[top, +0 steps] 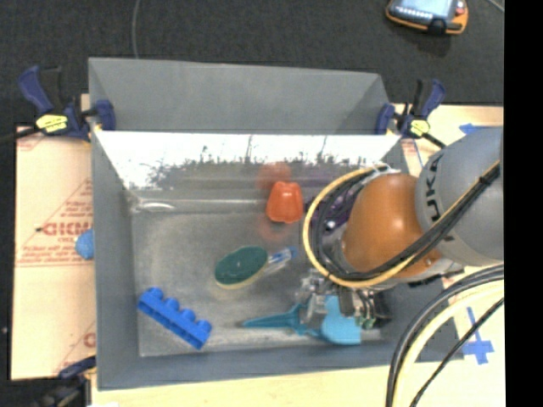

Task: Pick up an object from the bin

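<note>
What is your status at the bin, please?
Gripper low in bin near-right corner, over light-blue and teal scoop. Hold unconfirmed. Green brush close beside; blue toy brick well clear.

An orange cup is sitting behind a green brush; a blue studded brick is lying apart, front left.

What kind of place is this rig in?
Probably a robotics lab bin-picking cell: a KUKA arm reaches into a grey metal bin holding loose toy-like items, such as a blue building brick and an orange cup, with a handheld controller lying beyond it.
</note>
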`<state>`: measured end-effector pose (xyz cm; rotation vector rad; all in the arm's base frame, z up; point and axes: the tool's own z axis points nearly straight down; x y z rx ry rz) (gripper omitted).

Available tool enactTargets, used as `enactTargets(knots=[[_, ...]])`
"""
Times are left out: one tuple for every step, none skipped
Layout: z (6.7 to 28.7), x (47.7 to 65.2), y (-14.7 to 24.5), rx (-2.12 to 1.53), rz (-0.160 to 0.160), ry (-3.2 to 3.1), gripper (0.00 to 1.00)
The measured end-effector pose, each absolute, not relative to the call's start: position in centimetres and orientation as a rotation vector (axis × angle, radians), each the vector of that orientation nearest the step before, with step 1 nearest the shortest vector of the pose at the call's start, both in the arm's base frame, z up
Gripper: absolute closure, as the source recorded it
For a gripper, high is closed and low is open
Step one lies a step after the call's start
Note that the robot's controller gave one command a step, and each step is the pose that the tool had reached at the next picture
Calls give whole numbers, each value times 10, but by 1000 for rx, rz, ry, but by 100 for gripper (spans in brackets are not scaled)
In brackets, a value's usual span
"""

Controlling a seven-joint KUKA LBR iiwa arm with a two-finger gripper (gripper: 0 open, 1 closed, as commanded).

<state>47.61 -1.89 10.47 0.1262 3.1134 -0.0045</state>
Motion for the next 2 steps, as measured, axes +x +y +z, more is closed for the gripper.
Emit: enactTargets(knots=[[132,474,-19,123,-5,3122,100],[169,475,-19,123,-5,3117,100]])
